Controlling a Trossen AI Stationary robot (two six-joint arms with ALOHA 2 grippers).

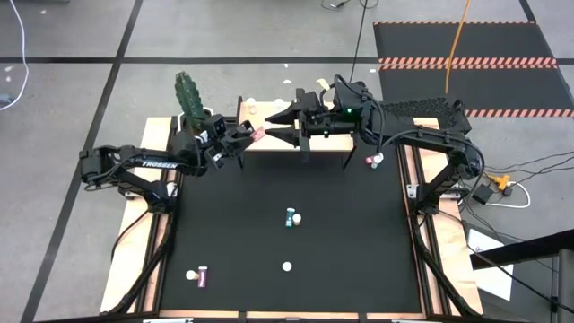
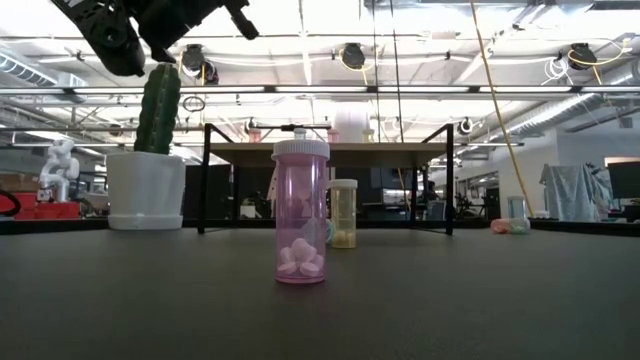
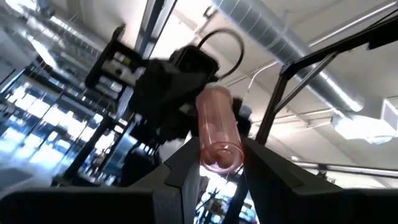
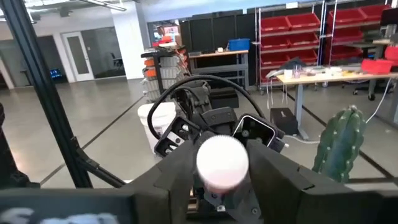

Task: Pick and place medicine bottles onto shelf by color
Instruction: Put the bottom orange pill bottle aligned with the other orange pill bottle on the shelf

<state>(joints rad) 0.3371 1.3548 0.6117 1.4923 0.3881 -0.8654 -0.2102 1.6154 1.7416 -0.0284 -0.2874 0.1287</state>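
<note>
Both grippers meet at upper centre of the high view, over the shelf's (image 1: 269, 142) left end. The left gripper (image 1: 244, 136) is clamped on a pink bottle (image 1: 258, 134) — in the left wrist view its fingers (image 3: 186, 163) pinch the clear pink body (image 3: 217, 134) near the base. The right gripper (image 1: 280, 126) has the same bottle's white cap (image 4: 222, 163) between its fingers, still open, not yet closed on it, so this looks like a mid-air handover, probably to re-orient it before placing. Bottle is held level, above the shelf, not on it. Elsewhere: a purple bottle (image 2: 301, 212) stands upright centre-frame in the low view with white pills at the bottom; a yellow bottle (image 2: 343, 213) behind it, contents unclear. A teal bottle (image 1: 291, 217) mid-mat, another bottle (image 1: 203, 275) lying lower left, one (image 1: 374, 161) by the shelf's right leg. Cactus pot (image 2: 145, 189) at left.
</note>
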